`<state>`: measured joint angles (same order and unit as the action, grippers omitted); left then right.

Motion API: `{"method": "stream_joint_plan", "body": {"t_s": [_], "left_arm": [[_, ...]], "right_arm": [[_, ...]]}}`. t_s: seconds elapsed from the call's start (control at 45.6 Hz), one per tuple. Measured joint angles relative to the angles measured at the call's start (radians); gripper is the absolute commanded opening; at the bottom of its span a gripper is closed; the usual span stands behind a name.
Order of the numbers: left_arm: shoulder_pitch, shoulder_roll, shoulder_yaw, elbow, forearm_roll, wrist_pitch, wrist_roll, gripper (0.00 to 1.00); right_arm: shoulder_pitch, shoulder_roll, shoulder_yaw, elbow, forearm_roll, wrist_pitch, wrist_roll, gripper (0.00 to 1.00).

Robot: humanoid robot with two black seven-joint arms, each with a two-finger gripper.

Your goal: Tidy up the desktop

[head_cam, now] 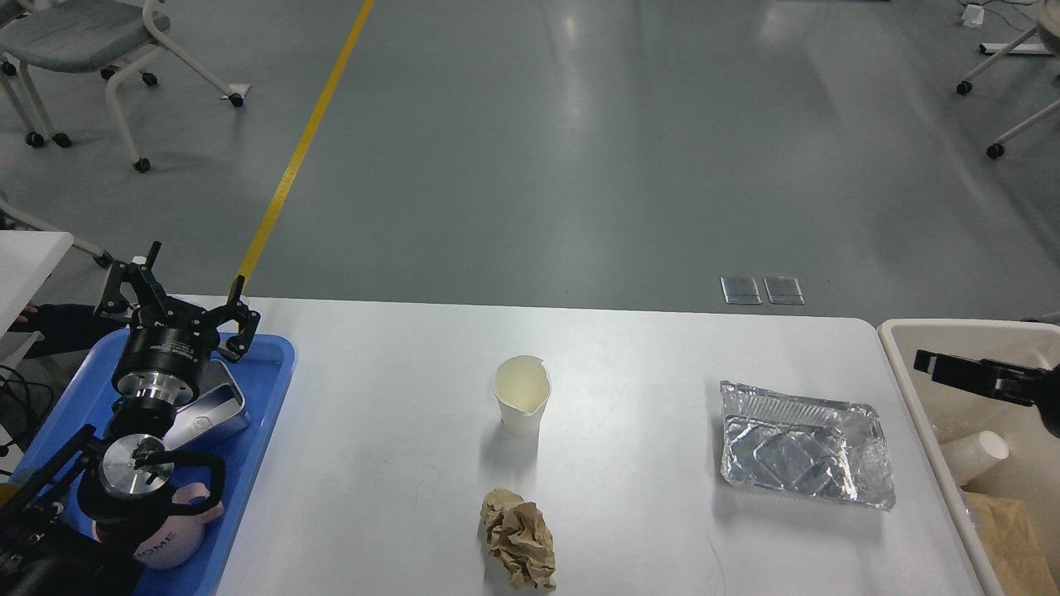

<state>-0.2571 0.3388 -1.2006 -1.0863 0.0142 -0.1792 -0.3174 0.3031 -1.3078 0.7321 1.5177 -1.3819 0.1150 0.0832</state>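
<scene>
The desktop (373, 447) is a wide white tabletop. On it stand a white paper cup (522, 406) with a torn rim at the middle, a crumpled brown paper ball (519, 538) in front of it, and an empty foil tray (803, 443) to the right. My left gripper (196, 285) is open and empty, above the far end of the blue tray (269, 389) at the left edge. My right gripper (932, 364) reaches in from the right over the cream-white bin (898, 348). It looks dark and its fingers cannot be told apart.
In the blue tray lie a metal box (211, 410) and a pink mug (166, 542), partly under my left arm. The bin holds a paper cup (977, 455) and brown paper (1014, 538). Wheeled chairs stand on the grey floor beyond the table.
</scene>
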Motion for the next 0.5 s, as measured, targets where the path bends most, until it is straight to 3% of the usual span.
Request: {"method": "stream_joint_plan", "body": {"t_s": [0.11, 0.175, 0.504], "left_arm": [[0.002, 0.011, 0.007, 0.010, 0.005, -0.093, 0.005, 0.96], [-0.003, 0.019, 0.010, 0.017, 0.006, -0.127, 0.007, 0.96], [-0.003, 0.028, 0.020, 0.036, 0.007, -0.140, 0.007, 0.96]], "right_arm": [[-0.083, -0.075, -0.046, 0.015, -0.027, -0.163, 0.000, 1.00], [-0.106, -0.116, -0.080, 0.016, -0.044, -0.204, 0.002, 1.00], [-0.122, -0.207, -0.201, 0.028, -0.064, -0.231, 0.007, 1.00]]}}
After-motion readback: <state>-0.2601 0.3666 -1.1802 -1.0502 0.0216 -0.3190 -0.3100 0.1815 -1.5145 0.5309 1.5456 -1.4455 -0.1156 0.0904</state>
